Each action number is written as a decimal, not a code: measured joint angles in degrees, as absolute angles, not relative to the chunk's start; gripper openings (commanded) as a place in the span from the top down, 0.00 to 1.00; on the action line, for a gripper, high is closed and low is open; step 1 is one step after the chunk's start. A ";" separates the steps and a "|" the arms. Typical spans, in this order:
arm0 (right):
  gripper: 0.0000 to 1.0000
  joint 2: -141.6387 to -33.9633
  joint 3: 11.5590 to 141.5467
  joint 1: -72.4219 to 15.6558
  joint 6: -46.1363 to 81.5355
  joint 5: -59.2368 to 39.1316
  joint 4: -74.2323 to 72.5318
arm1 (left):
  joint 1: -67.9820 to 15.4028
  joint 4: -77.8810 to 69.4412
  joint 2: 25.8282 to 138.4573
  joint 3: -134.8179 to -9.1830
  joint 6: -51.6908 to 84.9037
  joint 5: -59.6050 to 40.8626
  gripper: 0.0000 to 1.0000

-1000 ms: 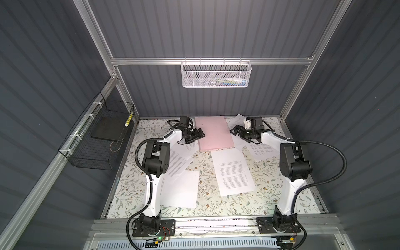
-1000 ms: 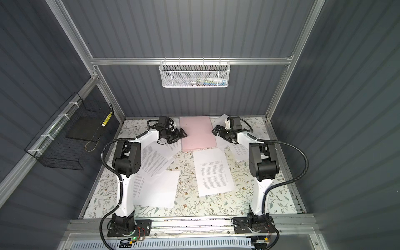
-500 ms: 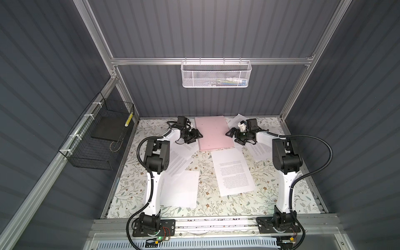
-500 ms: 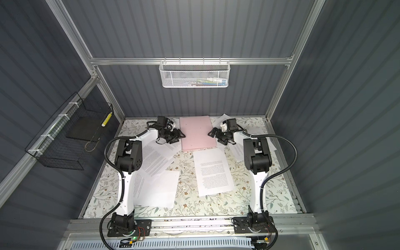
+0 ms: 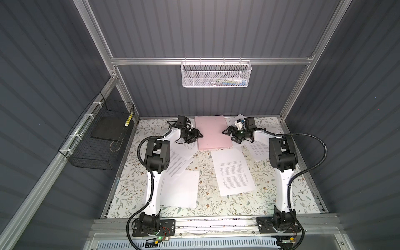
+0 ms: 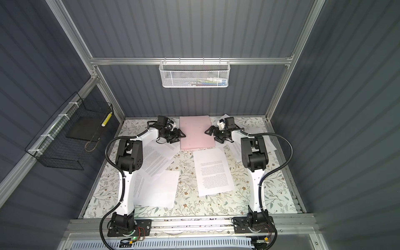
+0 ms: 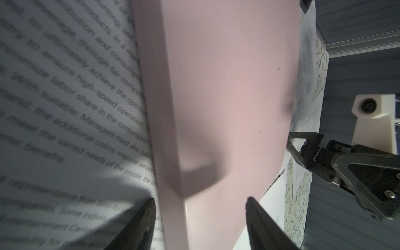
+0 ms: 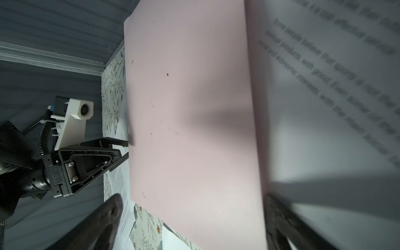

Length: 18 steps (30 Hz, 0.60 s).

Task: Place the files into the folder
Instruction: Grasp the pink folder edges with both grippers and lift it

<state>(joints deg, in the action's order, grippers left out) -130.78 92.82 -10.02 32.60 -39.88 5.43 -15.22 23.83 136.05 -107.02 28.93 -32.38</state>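
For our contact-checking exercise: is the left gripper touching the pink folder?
Cannot tell. The left wrist view shows the left gripper straddling the edge of the pink folder, but neither wrist view shows contact or a gap plainly.

paper sheet (image 7: 65,108): "Managers must also" | second sheet (image 8: 324,97): "people believe that"

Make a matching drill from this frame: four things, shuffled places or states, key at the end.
Things
1. folder
2. white mesh basket
3. black wire basket
4. left gripper

Places or states
A. hung high at the back
B. partly closed, jaws at the folder's edge
C. hung lower at the side
D. lying flat at the far end of the table

Pairs: 1-D, 2-A, 3-C, 4-B
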 measured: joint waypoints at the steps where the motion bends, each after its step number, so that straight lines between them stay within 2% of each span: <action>1: 0.03 -130.74 92.55 -10.09 32.60 -40.05 5.15 | -15.20 23.81 136.16 -107.11 28.91 -32.56 0.33; 12: 0.05 -127.07 91.57 -10.24 31.44 -39.64 6.31 | -15.16 23.99 136.53 -107.63 28.27 -32.91 0.33; 18: 0.18 -124.16 91.61 -11.11 29.28 -38.41 7.42 | -15.11 24.01 136.66 -107.70 27.81 -33.26 0.33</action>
<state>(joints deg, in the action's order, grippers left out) -124.16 91.61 -11.11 29.28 -38.41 7.42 -15.11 24.01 136.66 -107.70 27.81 -33.26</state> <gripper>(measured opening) 0.869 0.668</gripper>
